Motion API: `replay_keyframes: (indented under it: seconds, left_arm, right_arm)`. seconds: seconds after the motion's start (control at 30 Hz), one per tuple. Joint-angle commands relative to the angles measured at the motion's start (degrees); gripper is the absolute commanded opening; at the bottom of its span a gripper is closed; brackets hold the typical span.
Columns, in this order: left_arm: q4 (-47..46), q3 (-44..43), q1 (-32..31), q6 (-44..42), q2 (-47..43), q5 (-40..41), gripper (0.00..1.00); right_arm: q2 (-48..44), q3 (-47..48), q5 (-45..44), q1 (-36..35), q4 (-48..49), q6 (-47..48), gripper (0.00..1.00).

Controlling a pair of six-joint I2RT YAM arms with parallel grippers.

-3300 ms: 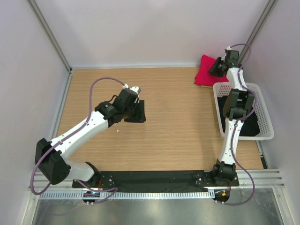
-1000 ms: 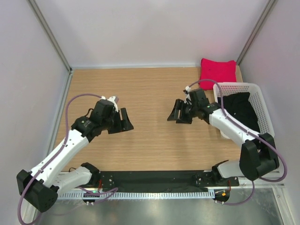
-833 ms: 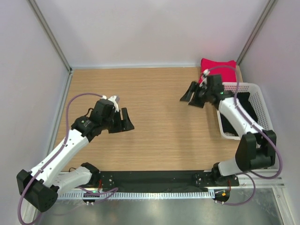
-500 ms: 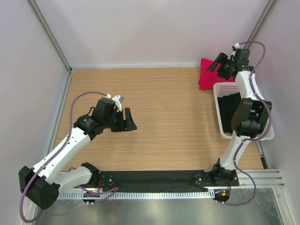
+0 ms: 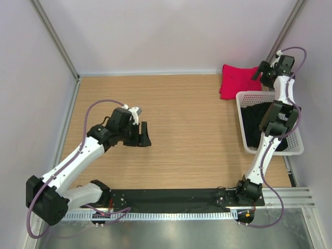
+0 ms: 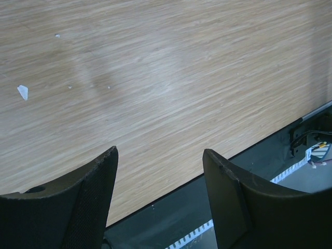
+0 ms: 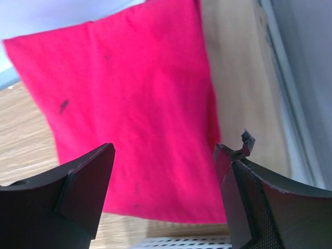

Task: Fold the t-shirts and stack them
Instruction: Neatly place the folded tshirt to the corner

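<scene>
Wood-grain tabletop (image 5: 197,135), pale walls (image 5: 155,36) on three sides, open wood between arms. Folded crimson t-shirt (image 5: 237,82) in far right corner, just beyond white lattice basket (image 5: 295,140) at right edge. Left gripper (image 6: 160,152) spread, empty. Right gripper (image 7: 164,149) spread above t-shirt, holding nothing.

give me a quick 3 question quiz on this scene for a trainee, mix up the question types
1. True or false: the right gripper is shut on the red t-shirt.
2. In a word: what is between the jaws of the left gripper?
3. Where does the red t-shirt lie?
A. on the table at the far right corner, just beyond the white basket
B. inside the white basket
C. under the left gripper

Key: 1 false, its jaws stand open above the shirt. 2 nothing, only bare table shows below. 3 A.
</scene>
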State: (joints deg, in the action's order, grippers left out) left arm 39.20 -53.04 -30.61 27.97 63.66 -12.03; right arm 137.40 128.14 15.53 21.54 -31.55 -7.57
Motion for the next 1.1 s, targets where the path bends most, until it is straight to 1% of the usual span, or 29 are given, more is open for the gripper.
replay_keyframes:
  seconds: [0.0,0.13,0.3,0.6,0.8,0.9,1.0,1.03,1.07]
  left_arm:
    - [1.05,-1.89,0.29,-2.3,0.94,0.25,0.68]
    - [2.63,-3.12,0.29,-3.09,2.52,0.87,0.68]
    - [2.02,-3.48,0.29,-3.09,4.27,0.52,0.68]
    - [2.28,-3.48,0.29,-3.09,4.98,1.05,0.68]
    - [2.28,-3.12,0.2,-2.74,5.34,1.05,0.68]
    - [2.2,-3.04,0.2,-2.57,5.6,1.13,0.68]
    - [1.93,-3.21,0.2,-2.3,5.95,0.87,0.68]
    - [1.85,-3.21,0.29,-2.3,6.04,0.78,0.68]
    - [1.84,-3.3,0.29,-2.3,6.13,0.78,0.68]
  right_arm:
    - [1.19,4.4,-0.94,0.17,0.18,4.32,0.84]
    - [2.96,5.98,-1.02,0.43,-0.27,5.2,0.85]
    - [4.88,6.6,-1.38,0.87,-0.27,6.43,0.85]
    - [8.14,8.27,-1.12,0.87,0.0,7.4,0.84]
    - [10.86,9.94,0.55,0.87,0.17,7.05,0.8]
    - [10.95,9.76,1.96,0.87,0.35,6.61,0.77]
    - [10.69,9.76,1.96,0.87,0.87,5.99,0.66]
    - [10.52,9.85,1.79,0.87,1.4,5.9,0.55]
    - [10.34,9.94,1.79,0.87,1.58,5.73,0.49]
